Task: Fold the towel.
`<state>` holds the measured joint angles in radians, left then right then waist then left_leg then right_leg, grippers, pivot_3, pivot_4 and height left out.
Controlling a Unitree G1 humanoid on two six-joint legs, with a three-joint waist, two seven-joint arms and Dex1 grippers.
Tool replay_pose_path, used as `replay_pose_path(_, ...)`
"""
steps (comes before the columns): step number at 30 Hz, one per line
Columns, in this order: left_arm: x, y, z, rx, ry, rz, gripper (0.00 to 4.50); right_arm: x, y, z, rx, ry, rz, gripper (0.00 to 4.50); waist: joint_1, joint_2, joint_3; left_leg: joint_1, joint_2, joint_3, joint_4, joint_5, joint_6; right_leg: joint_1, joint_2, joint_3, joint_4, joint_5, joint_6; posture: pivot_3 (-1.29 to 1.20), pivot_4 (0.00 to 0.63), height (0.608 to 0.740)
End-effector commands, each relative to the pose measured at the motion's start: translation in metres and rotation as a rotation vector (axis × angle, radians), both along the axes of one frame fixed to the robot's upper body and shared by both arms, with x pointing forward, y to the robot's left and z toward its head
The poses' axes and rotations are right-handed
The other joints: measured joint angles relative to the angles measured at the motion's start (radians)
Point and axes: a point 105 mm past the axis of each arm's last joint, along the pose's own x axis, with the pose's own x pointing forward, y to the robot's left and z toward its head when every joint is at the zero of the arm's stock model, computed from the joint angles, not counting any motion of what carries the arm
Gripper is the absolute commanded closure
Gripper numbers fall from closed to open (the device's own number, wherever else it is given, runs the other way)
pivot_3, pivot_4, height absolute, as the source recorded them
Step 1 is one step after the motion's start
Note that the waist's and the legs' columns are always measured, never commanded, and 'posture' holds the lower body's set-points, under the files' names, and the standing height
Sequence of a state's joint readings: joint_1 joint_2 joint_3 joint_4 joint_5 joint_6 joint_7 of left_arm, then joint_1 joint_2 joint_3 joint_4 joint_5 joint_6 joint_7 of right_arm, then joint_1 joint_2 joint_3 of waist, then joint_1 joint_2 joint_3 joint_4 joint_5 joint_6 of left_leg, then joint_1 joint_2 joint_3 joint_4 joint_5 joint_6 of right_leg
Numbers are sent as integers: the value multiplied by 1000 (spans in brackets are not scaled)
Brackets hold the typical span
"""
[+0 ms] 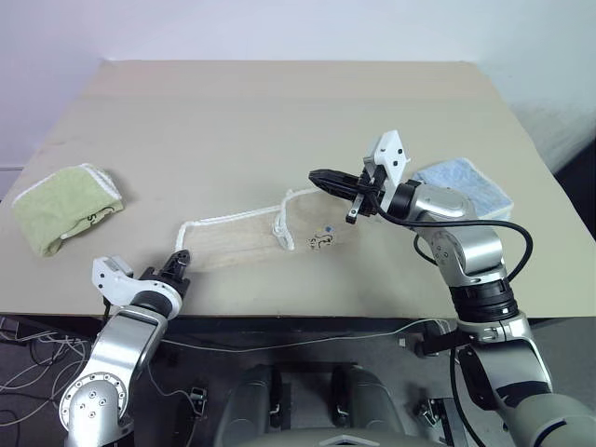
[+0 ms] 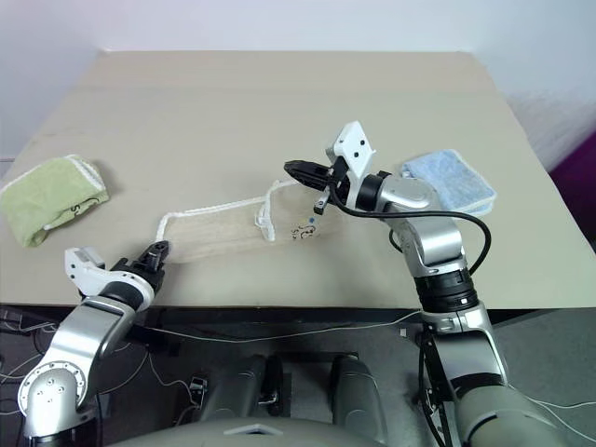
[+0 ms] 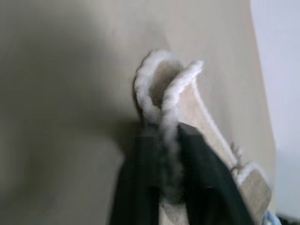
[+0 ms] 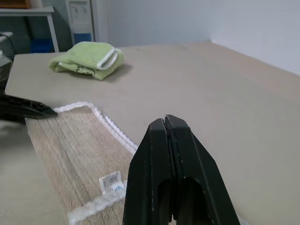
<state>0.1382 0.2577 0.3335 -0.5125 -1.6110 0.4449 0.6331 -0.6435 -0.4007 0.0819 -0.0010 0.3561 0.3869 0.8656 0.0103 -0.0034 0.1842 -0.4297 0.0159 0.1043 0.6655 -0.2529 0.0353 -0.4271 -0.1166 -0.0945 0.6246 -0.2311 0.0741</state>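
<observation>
so the towel (image 1: 244,240) is lying mid-counter near the front edge, stretched out longways, with the end nearer the right arm already flopped over on itself, label (image 4: 111,181) facing up. that's probably why the far half looks bunched: one fold seems partly in.

left gripper (image 1: 180,264) is down at the near left corner, and the left wrist view shows why it's there: the jaws are clamped right on the white stitched edging (image 3: 161,98), with the corner standing up between them. good spot to grab, since the hem is thick and gives it something to bite.

right gripper (image 1: 326,180) hangs above the folded end with its jaws pressed shut on nothing. my guess is it's just out of the way while the left does the carrying.

the green towel (image 1: 63,206) sits folded off to the left and the blue towel (image 1: 468,187) behind the right arm, both well apart from the work. looks like those are finished or spare, parked at the sides so the counter (image 1: 279,121) stays free for this one.
</observation>
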Motion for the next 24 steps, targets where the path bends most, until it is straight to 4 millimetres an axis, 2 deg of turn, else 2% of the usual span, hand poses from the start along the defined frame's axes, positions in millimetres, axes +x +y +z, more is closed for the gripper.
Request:
replay_pose_path(1,3,12,17,12,-75,29,4474,-7,-3,11,0,-56,14,4500,1,0,0,0,0,0,0,0,0,0,0,0,0,0,0,0,150,740)
replay_pose_path(7,10,40,42,78,-168,66,4474,-7,-8,3,-17,-44,0,4500,-1,0,0,0,0,0,-1,0,-1,0,0,0,-2,0,0,0,150,740)
replay_pose_path(12,12,78,83,195,-304,99,4474,-7,-13,2,-25,-48,-22,4500,-2,-1,1,0,1,0,-2,0,-1,0,1,0,-4,0,0,0,150,740)
replay_pose_path(15,15,88,105,288,-356,72,4474,-7,-15,2,-26,-52,-36,4500,-2,-1,1,-1,1,0,-2,-1,-1,0,1,0,-5,0,0,0,150,740)
replay_pose_path(18,22,79,128,382,-428,-11,4474,-6,-17,2,-25,-53,-48,4500,1,-1,1,-1,0,0,-3,-1,-2,0,1,0,-6,0,0,0,150,740)
replay_pose_path(20,29,58,145,471,-502,-125,4474,-6,-19,1,-27,-51,-58,4500,2,-1,1,-2,0,0,-3,-1,-2,0,1,0,-7,0,0,0,150,740)
replay_pose_path(21,31,38,151,543,-535,-231,4474,-5,-19,1,-26,-51,-64,4500,2,-1,1,-2,0,0,-3,-1,-2,-1,1,-1,-8,0,0,0,150,740)
replay_pose_path(24,32,-4,152,653,-593,-448,4474,-5,-21,1,-23,-54,-77,4500,-1,-1,1,-3,0,2,-3,2,-6,-1,3,0,-9,0,0,0,150,740)
